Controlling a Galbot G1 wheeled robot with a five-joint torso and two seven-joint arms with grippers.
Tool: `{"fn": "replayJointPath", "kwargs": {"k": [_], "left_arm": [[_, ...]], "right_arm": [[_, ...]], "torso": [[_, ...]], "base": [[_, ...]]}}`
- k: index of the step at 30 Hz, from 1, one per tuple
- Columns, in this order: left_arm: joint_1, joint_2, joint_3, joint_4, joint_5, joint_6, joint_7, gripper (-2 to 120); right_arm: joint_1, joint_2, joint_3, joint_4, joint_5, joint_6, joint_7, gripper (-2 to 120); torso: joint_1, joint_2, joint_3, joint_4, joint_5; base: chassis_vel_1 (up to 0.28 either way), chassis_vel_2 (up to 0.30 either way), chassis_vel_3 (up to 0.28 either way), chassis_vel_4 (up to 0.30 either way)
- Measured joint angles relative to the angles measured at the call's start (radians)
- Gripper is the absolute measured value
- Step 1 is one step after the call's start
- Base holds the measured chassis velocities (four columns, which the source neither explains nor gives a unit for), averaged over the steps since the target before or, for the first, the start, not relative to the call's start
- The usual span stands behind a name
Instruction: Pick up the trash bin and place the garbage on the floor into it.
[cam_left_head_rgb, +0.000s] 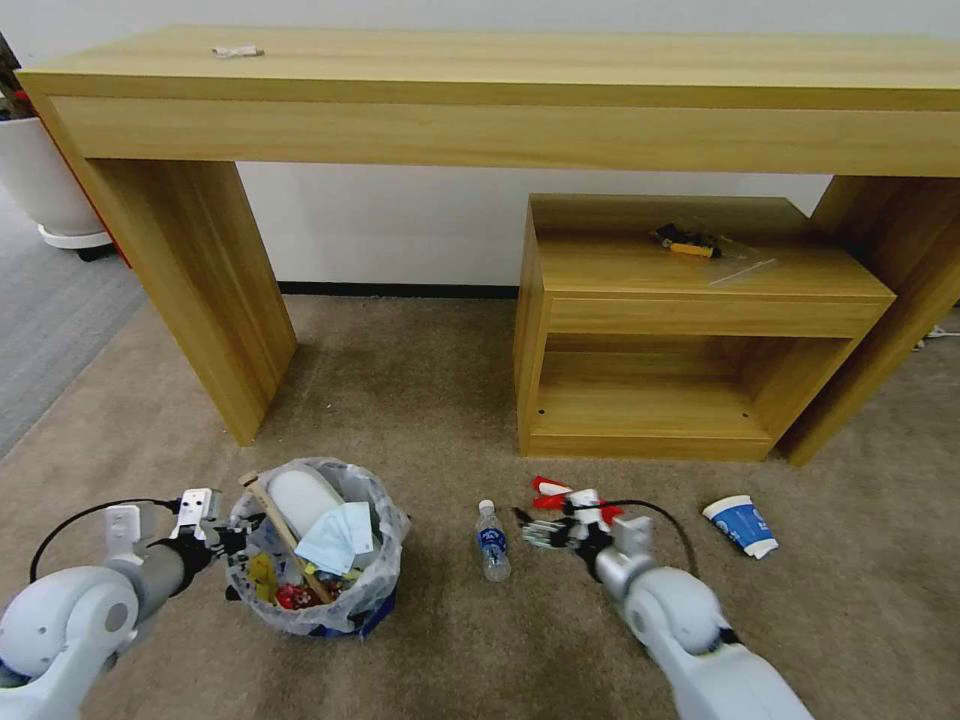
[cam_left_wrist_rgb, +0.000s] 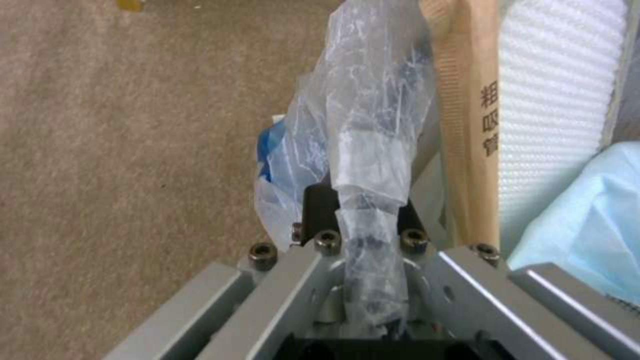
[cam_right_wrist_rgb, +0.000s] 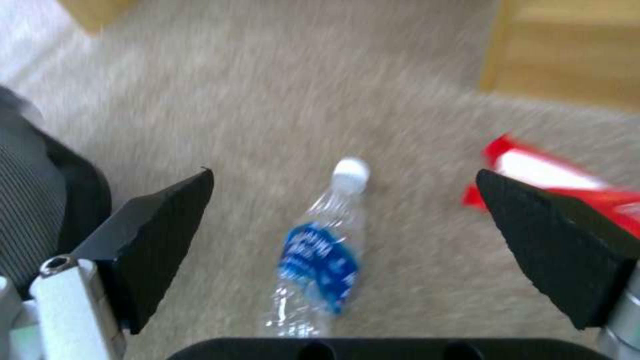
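Bin (cam_left_head_rgb: 318, 600) stuffed with slipper (cam_left_head_rgb: 303, 497), straw (cam_left_head_rgb: 283, 535), tissue (cam_left_head_rgb: 335, 538); rim clenched by left claw (cam_left_head_rgb: 232, 541). Right claw (cam_left_head_rgb: 530, 530) spread over clear, blue-labelled bottle (cam_left_head_rgb: 492, 541).

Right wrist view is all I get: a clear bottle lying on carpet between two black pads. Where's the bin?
Observer: The trash bin stands on the floor, to the robot's left of the bottle.
Operator: Is anything holding it?
Observer: The left gripper is shut on its bag-lined rim.
Operator: Is it empty?
Observer: No. A white slipper, a paper-wrapped straw and a pale tissue are inside.
Operator: Any litter I miss?
Observer: A paper cup lies on the robot's right.
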Motion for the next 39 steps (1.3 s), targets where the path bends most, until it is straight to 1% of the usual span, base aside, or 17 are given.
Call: {"fn": "replayJointPath", "kwargs": {"k": [3, 7, 11, 12, 15, 21, 23, 27, 28, 30, 31, 32, 33, 34, 37, 38, 39], "left_arm": [[0.000, -0.007, -0.004, 0.003, 0.000, 0.000, 0.001, 0], [-0.002, -0.012, -0.003, 0.001, 0.000, 0.000, 0.000, 0], [-0.005, -0.017, 0.002, -0.013, -0.002, 0.000, -0.009, 0], [-0.005, -0.017, 0.002, -0.013, -0.002, 0.000, -0.009, 0], [-0.003, -0.017, 0.003, -0.023, -0.007, 0.000, -0.011, 0], [-0.002, -0.015, 0.003, -0.030, -0.008, 0.000, -0.013, 0], [-0.002, -0.011, 0.006, -0.033, -0.010, 0.000, -0.015, 0], [-0.004, -0.008, 0.008, -0.035, -0.012, 0.000, -0.016, 0], [-0.006, -0.005, 0.011, -0.038, -0.013, 0.000, -0.017, 0], [-0.008, -0.003, 0.017, -0.044, -0.018, 0.000, -0.019, 0], [-0.008, -0.003, 0.017, -0.044, -0.018, 0.000, -0.019, 0], [-0.009, -0.002, 0.020, -0.045, -0.019, 0.000, -0.020, 0], [-0.009, -0.001, 0.023, -0.046, -0.019, 0.000, -0.021, 0], [-0.009, -0.001, 0.023, -0.046, -0.019, 0.000, -0.021, 0], [-0.009, 0.001, 0.031, -0.050, -0.019, 0.000, -0.021, 0], [-0.009, 0.001, 0.031, -0.050, -0.019, 0.000, -0.021, 0], [-0.010, 0.003, 0.034, -0.051, -0.019, 0.000, -0.021, 0]], "right_arm": [[0.056, 0.022, -0.067, -0.085, 0.015, -0.045, 0.042, 100], [0.091, 0.051, -0.103, -0.147, 0.030, -0.078, 0.085, 100], [0.166, 0.115, -0.154, -0.283, 0.085, -0.120, 0.140, 100], [0.166, 0.115, -0.154, -0.283, 0.085, -0.120, 0.140, 100], [0.214, 0.156, -0.161, -0.381, 0.120, -0.125, 0.177, 100], [0.243, 0.171, -0.154, -0.445, 0.134, -0.122, 0.151, 100], [0.253, 0.180, -0.150, -0.474, 0.157, -0.122, 0.139, 92], [0.258, 0.188, -0.144, -0.492, 0.163, -0.121, 0.133, 86], [0.263, 0.194, -0.137, -0.509, 0.163, -0.119, 0.124, 77], [0.267, 0.197, -0.129, -0.526, 0.156, -0.115, 0.112, 67], [0.267, 0.197, -0.129, -0.526, 0.156, -0.115, 0.112, 67], [0.267, 0.198, -0.127, -0.530, 0.151, -0.113, 0.110, 64], [0.267, 0.198, -0.125, -0.534, 0.145, -0.111, 0.109, 57], [0.267, 0.198, -0.125, -0.534, 0.145, -0.111, 0.109, 57], [0.266, 0.202, -0.118, -0.544, 0.124, -0.092, 0.106, 43], [0.266, 0.202, -0.118, -0.544, 0.124, -0.092, 0.106, 43], [0.265, 0.204, -0.115, -0.548, 0.116, -0.085, 0.105, 37]], "torso": [[0.000, 0.000, 0.000, -0.0005, 0.0001], [0.000, 0.000, 0.000, -0.0004, -0.0001], [0.000, 0.000, 0.000, -0.0001, 0.0001], [0.000, 0.000, 0.000, -0.0001, 0.0001], [0.000, 0.000, 0.000, -0.0001, 0.0001], [0.000, 0.000, 0.000, -0.0003, 0.0001], [0.000, 0.000, 0.000, -0.0003, 0.0001], [0.000, 0.000, 0.000, -0.0002, 0.0002], [0.000, 0.000, 0.000, -0.0002, 0.0001], [0.000, 0.000, 0.000, -0.0003, 0.0001], [0.000, 0.000, 0.000, -0.0003, 0.0001], [0.000, 0.000, 0.000, -0.0004, 0.0001], [0.000, 0.000, 0.000, -0.0003, 0.0001], [0.000, 0.000, 0.000, -0.0003, 0.0001], [0.000, 0.000, 0.000, -0.0004, 0.0001], [0.000, 0.000, 0.000, -0.0004, 0.0001], [0.000, 0.000, 0.000, -0.0004, 0.0000]], "base": [[0.000, 0.000, 0.000, 0.000], [0.000, 0.000, 0.000, 0.000], [0.000, 0.000, 0.000, 0.000], [0.000, 0.000, 0.000, 0.000], [0.000, 0.000, 0.000, 0.000], [0.000, 0.000, 0.000, 0.000], [0.000, 0.000, 0.000, 0.000], [0.000, 0.000, 0.000, 0.000], [0.000, 0.000, 0.000, 0.000], [0.000, 0.000, 0.000, 0.000], [0.000, 0.000, 0.000, 0.000], [0.000, 0.000, 0.000, 0.000], [0.000, 0.000, 0.000, 0.000], [0.000, 0.000, 0.000, 0.000], [0.000, 0.000, 0.000, 0.000], [0.000, 0.000, 0.000, 0.000], [0.000, 0.000, 0.000, 0.000]]}}
